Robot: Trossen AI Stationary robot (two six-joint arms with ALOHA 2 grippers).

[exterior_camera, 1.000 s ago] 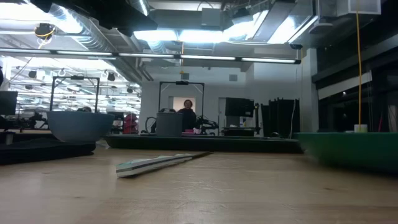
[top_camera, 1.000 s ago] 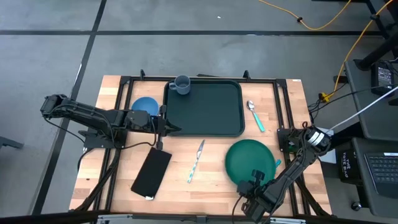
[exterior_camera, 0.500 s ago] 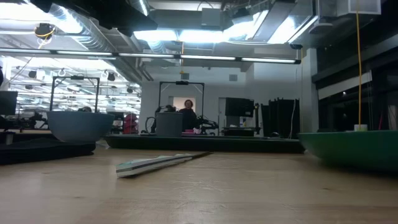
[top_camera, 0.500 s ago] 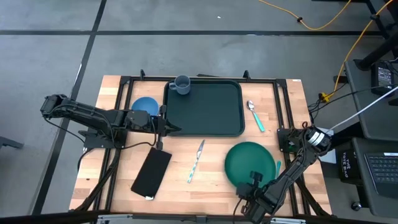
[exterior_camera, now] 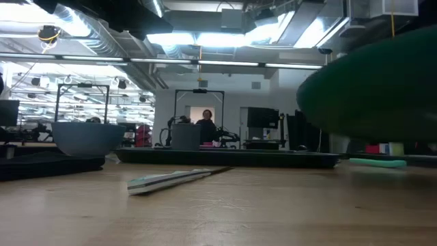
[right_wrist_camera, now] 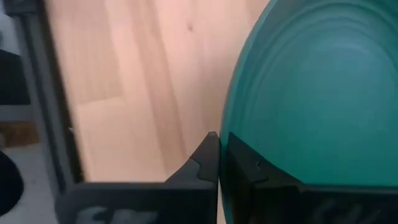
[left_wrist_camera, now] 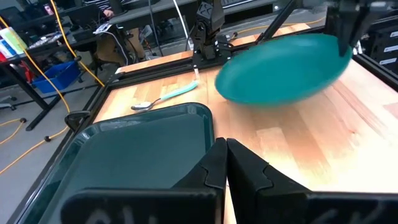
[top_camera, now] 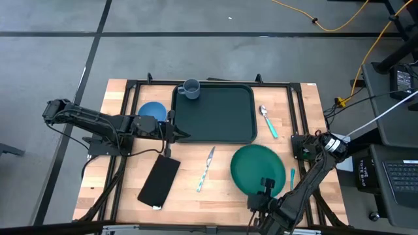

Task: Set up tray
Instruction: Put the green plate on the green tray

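Observation:
The dark green tray (top_camera: 212,112) lies flat at the table's far middle, with a grey-blue mug (top_camera: 191,88) standing in its far left corner. A round green plate (top_camera: 258,170) hangs above the table at the near right, with my right gripper (top_camera: 266,187) shut on it. In the low view the plate (exterior_camera: 382,82) is clear of the wood. My left gripper (top_camera: 177,134) stays shut over the tray's near left corner (left_wrist_camera: 137,149), holding nothing. My right gripper pinches the plate's near rim (right_wrist_camera: 225,127) between its two fingers, one finger (right_wrist_camera: 204,163) on the outer side and the other on the dished inner side. The fingers come steeply from above on the table's near side. The plate is lifted clear and tilted.
A blue bowl (top_camera: 152,111) sits left of the tray. A black flat rectangle (top_camera: 159,181) and a knife (top_camera: 206,168) lie on the near half. A spoon (top_camera: 268,121) lies right of the tray, and a teal utensil (top_camera: 292,175) by the plate's right side.
My right gripper has gone up with the green plate and rolled a little. The plate, which rested on the table, now hangs clear of it, tilted, and has shifted slightly toward the table's left.

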